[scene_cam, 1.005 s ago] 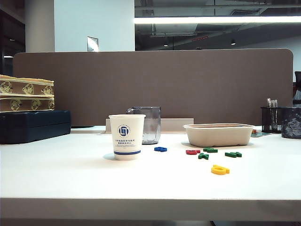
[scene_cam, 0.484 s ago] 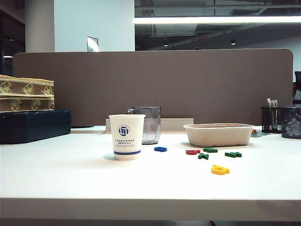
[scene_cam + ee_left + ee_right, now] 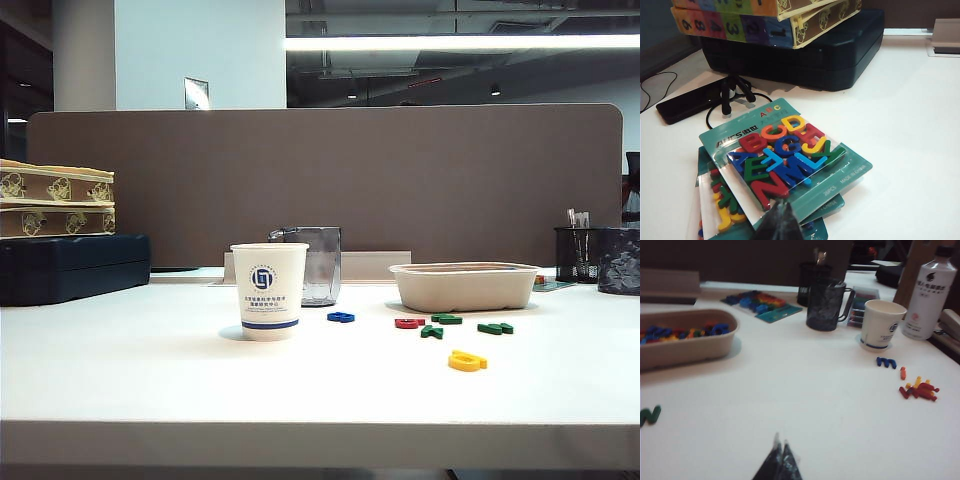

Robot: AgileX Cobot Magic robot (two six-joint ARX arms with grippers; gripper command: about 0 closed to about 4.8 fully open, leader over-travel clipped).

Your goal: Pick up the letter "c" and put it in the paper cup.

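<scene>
Nothing is done: the letter "c" [image 3: 409,323] lies right of the paper cup [image 3: 270,291]; left gripper [image 3: 781,220] and right gripper [image 3: 779,460] are closed and empty, away from the cup.

A beige tray [image 3: 463,287] stands near green letters [image 3: 496,328] and a yellow letter [image 3: 467,361]. A grey plastic cup [image 3: 320,264] stands behind. Letter packs [image 3: 785,155] lie by a dark case [image 3: 805,55].

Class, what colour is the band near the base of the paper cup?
Blue, on the white paper cup; the exterior view shows it best.
</scene>
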